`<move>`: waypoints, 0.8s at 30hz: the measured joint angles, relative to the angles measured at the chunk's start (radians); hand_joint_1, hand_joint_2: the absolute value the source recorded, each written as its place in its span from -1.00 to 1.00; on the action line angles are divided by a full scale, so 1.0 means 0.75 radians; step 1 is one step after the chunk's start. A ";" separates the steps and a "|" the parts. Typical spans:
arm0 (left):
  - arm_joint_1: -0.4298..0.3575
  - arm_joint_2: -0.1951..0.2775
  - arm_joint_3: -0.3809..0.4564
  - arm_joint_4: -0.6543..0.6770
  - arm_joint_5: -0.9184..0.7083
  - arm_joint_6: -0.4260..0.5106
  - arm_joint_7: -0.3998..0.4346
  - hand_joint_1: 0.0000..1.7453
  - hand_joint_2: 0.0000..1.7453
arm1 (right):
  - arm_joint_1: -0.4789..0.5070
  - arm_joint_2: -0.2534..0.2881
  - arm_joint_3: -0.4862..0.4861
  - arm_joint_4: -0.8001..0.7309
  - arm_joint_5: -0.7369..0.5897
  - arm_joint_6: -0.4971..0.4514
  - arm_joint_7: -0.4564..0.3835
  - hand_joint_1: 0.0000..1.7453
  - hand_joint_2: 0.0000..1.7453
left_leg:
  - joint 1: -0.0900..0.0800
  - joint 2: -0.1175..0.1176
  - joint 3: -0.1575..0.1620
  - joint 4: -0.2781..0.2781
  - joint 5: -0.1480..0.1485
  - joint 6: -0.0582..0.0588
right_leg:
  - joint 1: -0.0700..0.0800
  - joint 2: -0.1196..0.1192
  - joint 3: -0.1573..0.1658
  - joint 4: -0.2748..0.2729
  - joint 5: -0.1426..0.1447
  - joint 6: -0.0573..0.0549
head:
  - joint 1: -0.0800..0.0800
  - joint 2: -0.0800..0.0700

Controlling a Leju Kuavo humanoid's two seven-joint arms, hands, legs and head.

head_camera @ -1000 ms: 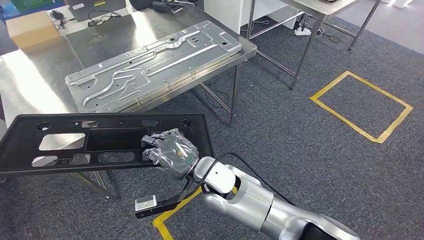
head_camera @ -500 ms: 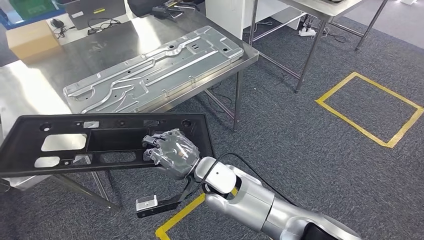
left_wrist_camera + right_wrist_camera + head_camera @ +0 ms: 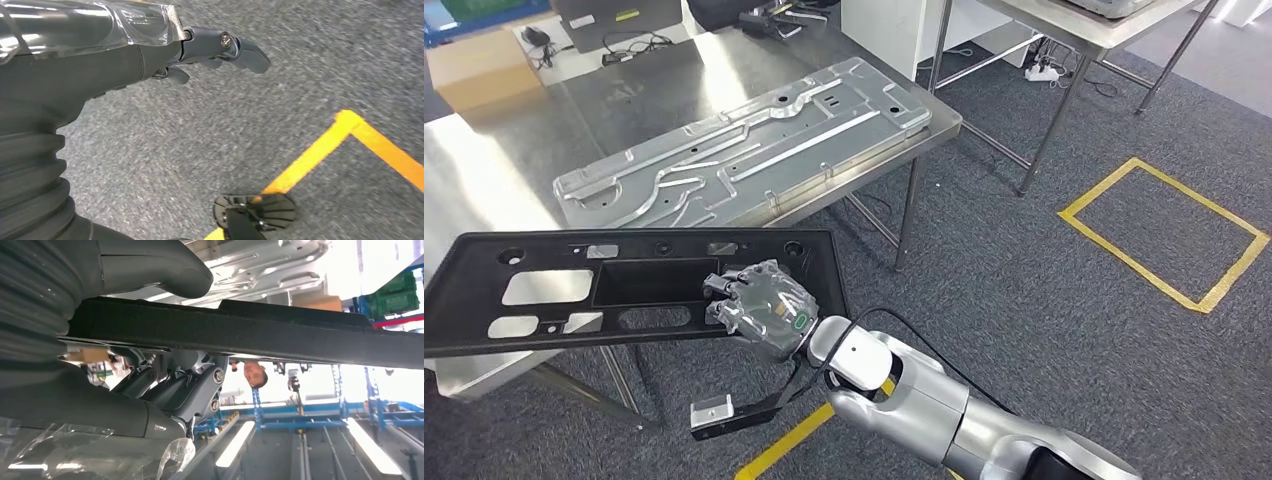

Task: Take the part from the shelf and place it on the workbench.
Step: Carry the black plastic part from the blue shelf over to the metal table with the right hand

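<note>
The part is a long black plastic panel (image 3: 654,282) with several cut-outs. My right hand (image 3: 762,308) grips it by its near edge, close to its right end, and holds it level. In the head view its left end overlaps the near edge of the steel workbench (image 3: 484,170). From the right wrist the thumb (image 3: 150,265) lies on one face of the panel (image 3: 250,335) and the fingers (image 3: 190,385) press on the other. My left hand (image 3: 100,60) hangs over the grey carpet with its fingers (image 3: 240,47) stretched out, holding nothing.
A large stamped metal sheet (image 3: 744,150) covers the bench's right half. A cardboard box (image 3: 479,65) and cables lie at its far side. A second steel table (image 3: 1104,25) stands at the back right. Yellow tape marks a square (image 3: 1164,225) on the carpet, and a line (image 3: 794,440) runs near me.
The whole view has shifted slightly, so the camera moved: the bench and metal sheet now sit a little further right. My right hand's hold on the panel is unchanged.
</note>
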 joint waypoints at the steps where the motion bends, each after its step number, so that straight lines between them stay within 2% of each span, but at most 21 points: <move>1: -0.002 0.000 0.001 0.000 -0.003 0.000 0.002 -1.00 1.00 | 0.000 0.000 0.000 0.000 -0.001 -0.001 -0.001 1.00 1.00 | -0.003 0.000 0.008 0.000 -0.007 0.008 | 0.000 0.000 -0.048 0.084 -0.024 0.002 | 0.000 0.000; 3: -0.002 0.000 0.006 0.000 -0.011 0.000 0.009 -1.00 1.00 | 0.002 -0.002 0.001 0.000 -0.002 -0.001 -0.001 1.00 1.00 | -0.012 -0.001 0.028 0.000 -0.024 0.020 | 0.004 0.000 -0.165 0.251 -0.082 0.001 | 0.000 0.000; 4: 0.000 0.000 0.010 0.000 -0.015 0.000 0.015 -1.00 1.00 | 0.004 -0.004 0.001 0.000 -0.004 -0.001 -0.001 1.00 1.00 | -0.016 -0.003 0.040 0.000 -0.034 0.024 | 0.007 0.000 -0.207 0.293 -0.094 -0.003 | 0.001 0.000; 5: 0.001 0.000 0.015 0.000 -0.019 0.000 0.019 -1.00 1.00 | 0.006 -0.006 0.002 0.000 -0.007 -0.002 -0.001 1.00 1.00 | -0.021 -0.005 0.054 0.000 -0.045 0.026 | 0.011 0.000 -0.230 0.298 -0.087 -0.009 | 0.000 0.000; 6: 0.002 0.000 0.018 0.000 -0.023 0.000 0.023 -1.00 1.00 | 0.008 -0.007 0.002 0.000 -0.009 -0.002 -0.001 1.00 1.00 | -0.025 -0.008 0.070 -0.001 -0.056 0.028 | 0.015 0.000 -0.223 0.242 -0.045 -0.020 | 0.000 0.000; 8: 0.002 -0.002 0.021 0.000 -0.032 0.000 0.024 -1.00 1.00 | 0.008 -0.009 0.002 0.001 -0.012 -0.003 -0.002 1.00 1.00 | -0.032 -0.013 0.098 0.000 -0.080 0.026 | 0.029 0.001 -0.165 0.046 0.091 -0.050 | 0.000 0.000; 9: 0.001 -0.004 0.022 0.000 -0.038 0.000 0.025 -1.00 1.00 | 0.007 -0.009 0.002 0.001 -0.012 -0.003 -0.002 1.00 1.00 | -0.035 -0.015 0.109 -0.002 -0.092 0.023 | 0.036 0.003 -0.134 -0.043 0.144 -0.061 | 0.000 0.000; 10: 0.000 -0.005 0.022 0.000 -0.042 0.000 0.027 -1.00 1.00 | 0.006 -0.009 0.002 0.001 -0.012 -0.004 -0.003 1.00 1.00 | -0.037 -0.016 0.115 -0.004 -0.102 0.018 | 0.041 0.005 -0.116 -0.094 0.176 -0.067 | 0.000 0.000; 13: -0.002 -0.007 0.023 0.000 -0.053 -0.001 0.032 -1.00 1.00 | 0.006 -0.005 0.002 0.000 -0.012 -0.006 -0.001 1.00 1.00 | -0.039 -0.016 0.126 0.006 -0.117 0.005 | 0.037 0.006 -0.093 -0.123 0.184 -0.073 | 0.001 0.000; 15: -0.005 -0.006 0.025 0.000 -0.059 0.000 0.029 -1.00 1.00 | 0.004 -0.002 0.001 0.000 -0.010 -0.005 0.004 1.00 1.00 | -0.037 -0.012 0.095 0.081 -0.132 -0.007 | 0.026 0.005 -0.075 -0.128 0.175 -0.081 | 0.000 0.000; 16: -0.007 -0.006 0.027 0.000 -0.062 0.000 0.026 -1.00 1.00 | 0.002 0.000 0.001 0.000 -0.009 -0.005 0.008 1.00 1.00 | -0.031 -0.010 0.050 0.162 -0.157 -0.017 | 0.021 0.005 -0.068 -0.130 0.170 -0.082 | 0.000 0.000; 18: -0.005 -0.006 0.030 0.000 -0.067 0.000 0.023 -1.00 1.00 | 0.001 0.000 0.001 0.000 -0.007 -0.004 0.015 1.00 1.00 | -0.016 -0.009 -0.060 0.341 -0.229 -0.036 | 0.016 0.006 -0.057 -0.130 0.156 -0.082 | 0.000 0.000; 19: -0.003 -0.006 0.031 0.000 -0.070 0.000 0.023 -1.00 1.00 | 0.002 -0.001 0.001 0.000 -0.005 -0.003 0.018 1.00 1.00 | -0.009 -0.009 -0.108 0.403 -0.261 -0.046 | 0.013 0.007 -0.050 -0.130 0.148 -0.079 | 0.000 0.000; 20: 0.000 -0.006 0.032 0.000 -0.072 0.000 0.023 -1.00 1.00 | 0.003 -0.001 0.001 0.000 -0.004 -0.002 0.020 1.00 1.00 | -0.002 -0.008 -0.130 0.414 -0.264 -0.053 | 0.011 0.008 -0.040 -0.130 0.139 -0.075 | 0.000 0.000; 21: 0.001 -0.006 0.032 0.000 -0.074 0.000 0.023 -1.00 1.00 | 0.004 -0.001 0.001 0.000 -0.003 -0.001 0.021 1.00 1.00 | 0.005 -0.007 -0.134 0.382 -0.238 -0.062 | 0.007 0.009 -0.027 -0.129 0.130 -0.071 | 0.000 0.000; 22: 0.002 -0.006 0.032 0.000 -0.077 0.000 0.023 -1.00 1.00 | 0.005 -0.001 0.001 0.000 -0.003 -0.001 0.023 1.00 1.00 | 0.011 -0.005 -0.112 0.300 -0.179 -0.069 | 0.004 0.010 -0.013 -0.129 0.121 -0.065 | 0.000 0.000; 23: 0.001 -0.006 0.033 0.000 -0.081 0.000 0.025 -1.00 1.00 | 0.004 -0.001 0.001 0.000 -0.003 -0.001 0.024 1.00 1.00 | 0.016 -0.002 -0.077 0.193 -0.102 -0.074 | 0.001 0.010 0.001 -0.130 0.111 -0.059 | 0.000 0.000; 24: 0.000 -0.006 0.034 0.000 -0.087 0.000 0.028 -1.00 1.00 | 0.003 0.000 0.001 0.000 -0.004 -0.001 0.026 1.00 1.00 | 0.016 0.000 -0.047 0.099 -0.052 -0.075 | 0.000 0.011 0.014 -0.129 0.101 -0.052 | -0.001 0.000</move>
